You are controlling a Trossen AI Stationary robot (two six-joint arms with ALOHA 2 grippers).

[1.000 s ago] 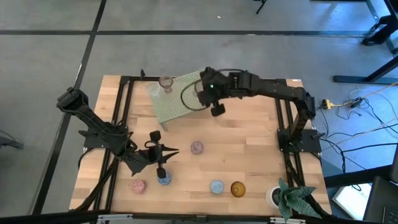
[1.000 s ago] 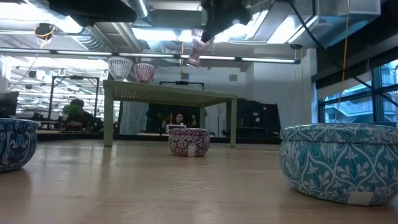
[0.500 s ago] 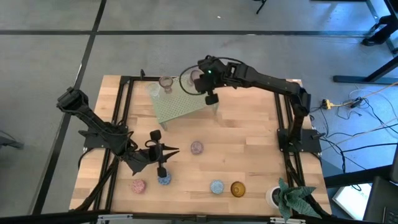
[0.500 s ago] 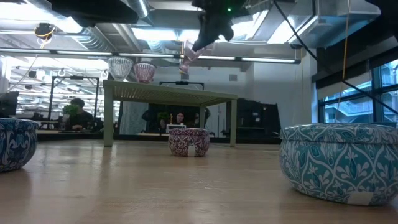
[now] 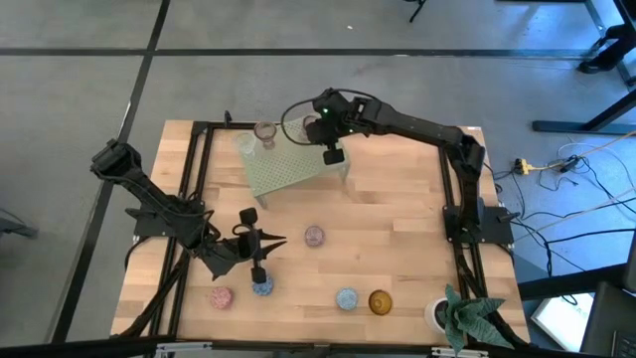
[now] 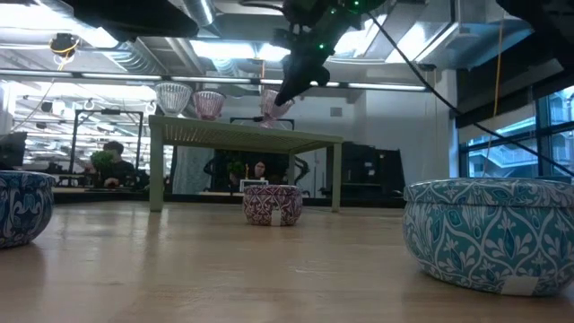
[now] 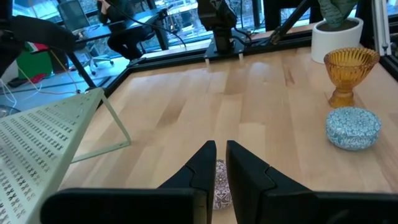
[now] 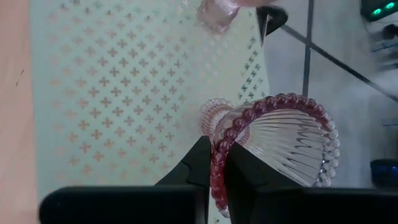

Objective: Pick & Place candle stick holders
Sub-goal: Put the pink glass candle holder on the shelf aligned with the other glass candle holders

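Note:
My right gripper (image 5: 323, 126) hangs over the pale green rack (image 5: 288, 164) at the table's far side, shut on a pink stemmed candle stick holder (image 8: 280, 146) with a beaded rim. A clear holder (image 6: 173, 96) and a pink one (image 6: 209, 103) stand on their feet on the rack top. My left gripper (image 5: 278, 242) waits shut at the near left, pointing at a mauve patterned holder (image 5: 314, 236) on the table. A pink (image 5: 220, 296), two blue (image 5: 261, 286) (image 5: 346, 298) and an amber holder (image 5: 380, 301) stand along the near edge. My right gripper pinches the holder's beaded rim (image 8: 219, 163) between its two fingers, one on each side of the bowl's wall. The fingers slant down from the table's right side. The holder hangs tilted, its foot (image 8: 213, 116) low over the rack top; whether it touches, I cannot tell.
A white pot with a green plant (image 5: 447, 313) stands at the near right corner. Black frame rails (image 5: 452, 199) run along both sides of the table. Bare wood lies between the rack and the near row of holders.
My right gripper has carried the pink holder toward the table's far left and down, from higher up over the rack's right end to low over the rack top, rolling a little. The holder stays in its fingers.

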